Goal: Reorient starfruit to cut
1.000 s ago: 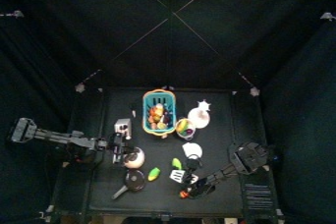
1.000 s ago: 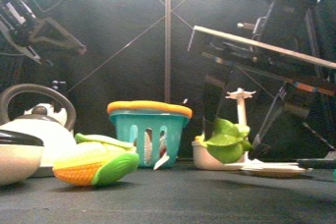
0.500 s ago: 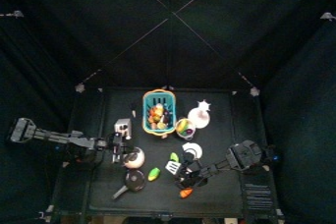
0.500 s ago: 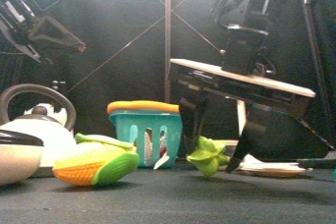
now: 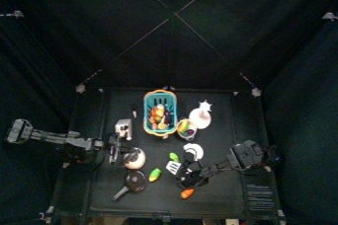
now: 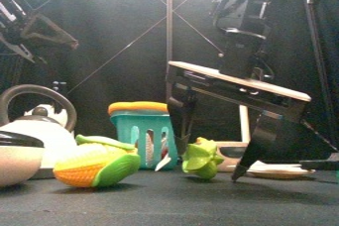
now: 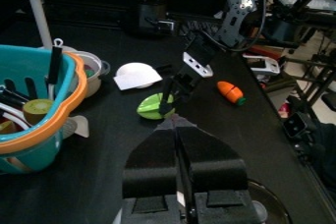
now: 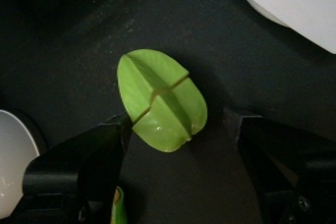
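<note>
The starfruit (image 8: 161, 100) is a small ribbed yellow-green fruit lying on the black table (image 6: 159, 202). In the front view the starfruit (image 6: 201, 158) sits right of the basket, and from above the starfruit (image 5: 173, 174) lies near the table's middle. My right gripper (image 8: 184, 147) is open, one jaw on each side of the fruit with a gap on both sides. From the front, the right gripper (image 6: 219, 143) stands low over it. My left gripper (image 7: 178, 135) is shut, holds nothing and rests at the table's left.
A teal basket (image 6: 146, 131) with an orange rim stands behind. A kettle (image 6: 34, 121) and a corn cob in a green husk (image 6: 93, 169) are at the left. A white plate (image 6: 279, 170) lies to the right, and a carrot (image 7: 230, 91) lies near the front edge.
The starfruit has gone left and down from beside the plate onto the table. My right gripper has dropped lower and its jaws have spread wider around the fruit. The left arm stayed put.
</note>
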Available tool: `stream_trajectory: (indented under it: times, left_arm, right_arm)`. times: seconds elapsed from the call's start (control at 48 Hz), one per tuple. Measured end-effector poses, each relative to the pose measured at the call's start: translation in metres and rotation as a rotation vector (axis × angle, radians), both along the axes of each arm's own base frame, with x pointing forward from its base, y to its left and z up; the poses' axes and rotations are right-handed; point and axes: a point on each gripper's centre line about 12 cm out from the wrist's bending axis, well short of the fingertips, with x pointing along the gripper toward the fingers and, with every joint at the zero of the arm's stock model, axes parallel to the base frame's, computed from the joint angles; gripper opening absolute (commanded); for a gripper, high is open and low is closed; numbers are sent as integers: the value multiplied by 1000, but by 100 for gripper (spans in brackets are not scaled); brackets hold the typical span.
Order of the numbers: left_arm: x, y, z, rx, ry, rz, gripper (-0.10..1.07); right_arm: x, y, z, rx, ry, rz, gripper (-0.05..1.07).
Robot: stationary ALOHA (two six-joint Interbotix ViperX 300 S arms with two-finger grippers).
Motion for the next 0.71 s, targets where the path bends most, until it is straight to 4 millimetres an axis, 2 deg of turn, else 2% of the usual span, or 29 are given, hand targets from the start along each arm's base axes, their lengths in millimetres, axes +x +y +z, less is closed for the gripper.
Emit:
stream_trajectory:
  times: [0.167, 0.458, 0.708]
  left_arm:
    - [-1, 0, -1, -1, 2, 0, 25]
    - [-2, 0, -4, -9, 11, 4, 25]
    - [-3, 1, -7, -8, 21, 5, 25]
  right_arm:
    - [0, 2, 5, -9, -9, 13, 102]
    - [-4, 10, 34, -49, -46, 60, 102]
    - [-31, 11, 55, -110, -68, 137, 102]
